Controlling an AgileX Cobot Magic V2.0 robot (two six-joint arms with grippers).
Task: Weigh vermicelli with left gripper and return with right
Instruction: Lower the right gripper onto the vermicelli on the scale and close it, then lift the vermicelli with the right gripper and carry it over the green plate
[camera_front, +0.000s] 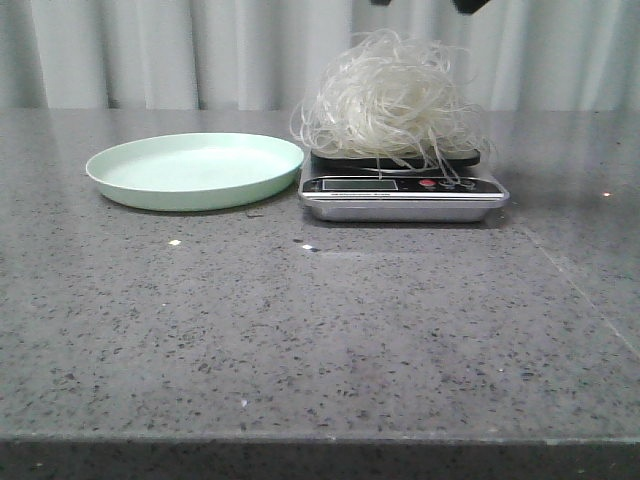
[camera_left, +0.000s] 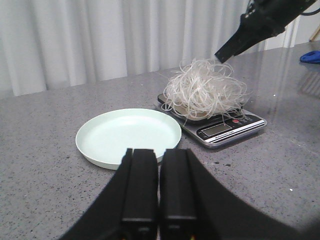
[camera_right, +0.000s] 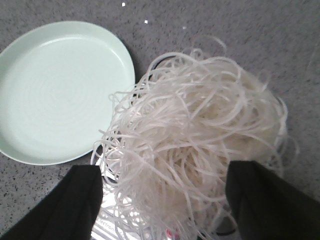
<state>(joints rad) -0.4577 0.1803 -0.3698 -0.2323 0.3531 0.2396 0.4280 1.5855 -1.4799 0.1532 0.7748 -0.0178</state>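
Note:
The vermicelli (camera_front: 390, 90), a fluffy whitish nest of thin strands, sits on the silver kitchen scale (camera_front: 400, 190). The pale green plate (camera_front: 195, 170) stands empty just left of the scale. My right gripper (camera_right: 162, 170) is open and hovers right above the vermicelli (camera_right: 200, 135), one finger on each side, not closed on it; only its tips (camera_front: 470, 5) show at the top of the front view. My left gripper (camera_left: 159, 152) is shut and empty, on the near side of the plate (camera_left: 128, 136), out of the front view. The left wrist view also shows the vermicelli (camera_left: 205, 90) and scale (camera_left: 225, 127).
A grey speckled table (camera_front: 320, 340) carries everything; a pale curtain (camera_front: 150, 50) hangs behind. A blue object (camera_left: 310, 56) lies far off beyond the scale in the left wrist view. A few small crumbs (camera_front: 175, 242) lie in front of the plate.

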